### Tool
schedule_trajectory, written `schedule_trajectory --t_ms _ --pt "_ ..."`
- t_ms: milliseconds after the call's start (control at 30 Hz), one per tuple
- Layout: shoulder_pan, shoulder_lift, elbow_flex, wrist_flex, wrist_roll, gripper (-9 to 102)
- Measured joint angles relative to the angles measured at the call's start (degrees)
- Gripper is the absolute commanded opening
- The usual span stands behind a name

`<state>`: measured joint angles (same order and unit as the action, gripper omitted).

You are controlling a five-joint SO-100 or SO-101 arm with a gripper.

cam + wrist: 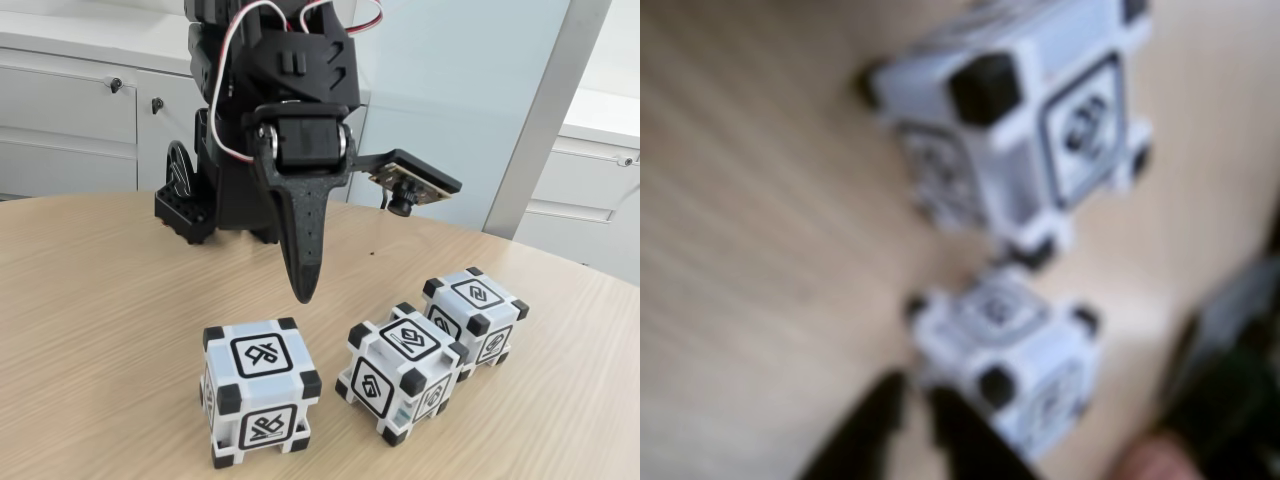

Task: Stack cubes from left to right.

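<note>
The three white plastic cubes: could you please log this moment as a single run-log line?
gripper: nearly shut, empty, hovering above wooden table | three white plastic cubes with black corners: left, middle, right, all on table | stack: none yet

Table (100,330): round-edged, light wood grain.
Left cube (260,392): rests on table, apart from the others.
Middle cube (402,372): on table, turned at an angle, touching the right cube (473,315).
Arm base (190,205): stands at the table's far side.
</note>
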<state>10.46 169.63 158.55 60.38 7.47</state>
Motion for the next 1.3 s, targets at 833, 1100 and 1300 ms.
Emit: schedule_trajectory --t_ms 833,1100,1300 --pt "0.2 0.0 0.0 -0.2 3.7 0" --pt "0.0 0.0 -1.0 -0.3 14.2 4" --pt "-0.2 0.0 -13.2 -0.3 14.3 6"
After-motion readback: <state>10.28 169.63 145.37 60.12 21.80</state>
